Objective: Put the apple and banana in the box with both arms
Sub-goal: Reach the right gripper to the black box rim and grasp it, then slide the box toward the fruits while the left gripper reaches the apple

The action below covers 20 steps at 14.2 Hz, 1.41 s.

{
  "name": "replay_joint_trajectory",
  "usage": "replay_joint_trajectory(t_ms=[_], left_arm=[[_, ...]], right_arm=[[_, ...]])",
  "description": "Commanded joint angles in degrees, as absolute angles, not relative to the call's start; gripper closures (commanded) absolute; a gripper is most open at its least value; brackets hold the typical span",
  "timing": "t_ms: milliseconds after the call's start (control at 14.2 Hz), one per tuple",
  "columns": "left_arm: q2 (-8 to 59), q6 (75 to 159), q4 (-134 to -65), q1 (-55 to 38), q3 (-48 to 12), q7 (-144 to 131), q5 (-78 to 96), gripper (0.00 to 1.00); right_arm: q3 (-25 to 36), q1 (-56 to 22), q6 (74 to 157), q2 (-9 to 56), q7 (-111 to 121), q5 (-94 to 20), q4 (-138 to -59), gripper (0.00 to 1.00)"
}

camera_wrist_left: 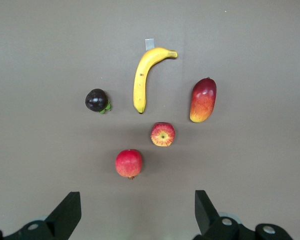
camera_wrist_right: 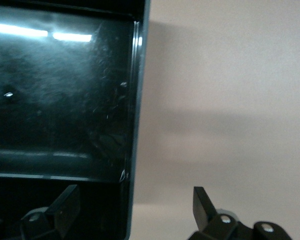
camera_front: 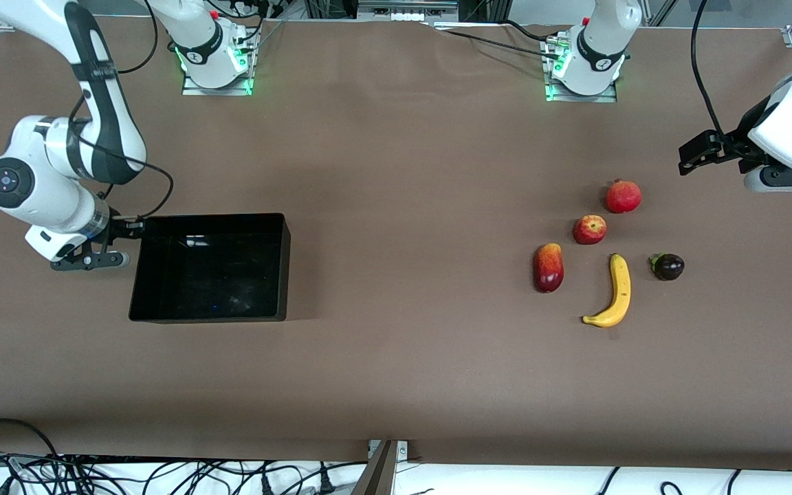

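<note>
Yellow banana (camera_front: 615, 291) (beside apple (camera_front: 589, 229)) untouched

Apple (camera_front: 589, 229) near banana (camera_front: 614, 292); black box (camera_front: 212, 313) well apart.

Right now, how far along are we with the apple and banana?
Nothing is packed yet: the box holds no fruit. The apple and banana both lie on the table toward the left arm's end. The left gripper hangs open over the fruit; the right gripper, open, straddles the box's wall. Both picks and placements remain.
</note>
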<state>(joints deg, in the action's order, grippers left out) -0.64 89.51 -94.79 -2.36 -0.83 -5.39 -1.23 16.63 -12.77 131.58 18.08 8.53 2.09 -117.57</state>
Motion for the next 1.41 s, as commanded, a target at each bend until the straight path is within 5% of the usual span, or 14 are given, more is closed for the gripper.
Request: replay_joint_trajectory(t_ms=[0,211,282,493,563,986,1338], left_arm=[[-0.8,88.4,-94.0,-2.4,-0.6,-5.2,-0.5,0.00],[-0.8,88.5,-93.9,-2.5,-0.6,-5.3,-0.6,0.00],[-0.8,88.5,-93.9,-2.5,-0.6,-5.3,-0.6,0.00],[-0.8,88.5,-93.9,-2.5,-0.6,-5.2,-0.6,0.00],[-0.8,88.5,-93.9,-2.5,-0.6,-5.2,-0.5,0.00],[-0.8,88.5,-93.9,-2.5,-0.6,-5.2,-0.6,0.00],[-0.8,88.5,-93.9,-2.5,-0.6,-5.3,-0.6,0.00]], right_arm=[[16.2,-10.9,135.4,20.7,9.9,1.2,-117.4,0.00],[16.2,-10.3,137.7,23.2,13.9,-4.4,-117.2,0.09],[16.2,-10.2,137.7,23.3,14.8,-5.4,-117.1,0.21],[15.9,-10.3,137.6,23.6,15.3,-5.7,-116.5,0.92],[15.8,-10.5,137.4,23.6,15.1,-5.7,-116.0,1.00],[10.8,-12.0,122.6,23.6,15.3,-7.7,-104.0,1.00],[9.4,-26.1,119.1,26.1,-0.9,-9.4,-95.7,1.00]])
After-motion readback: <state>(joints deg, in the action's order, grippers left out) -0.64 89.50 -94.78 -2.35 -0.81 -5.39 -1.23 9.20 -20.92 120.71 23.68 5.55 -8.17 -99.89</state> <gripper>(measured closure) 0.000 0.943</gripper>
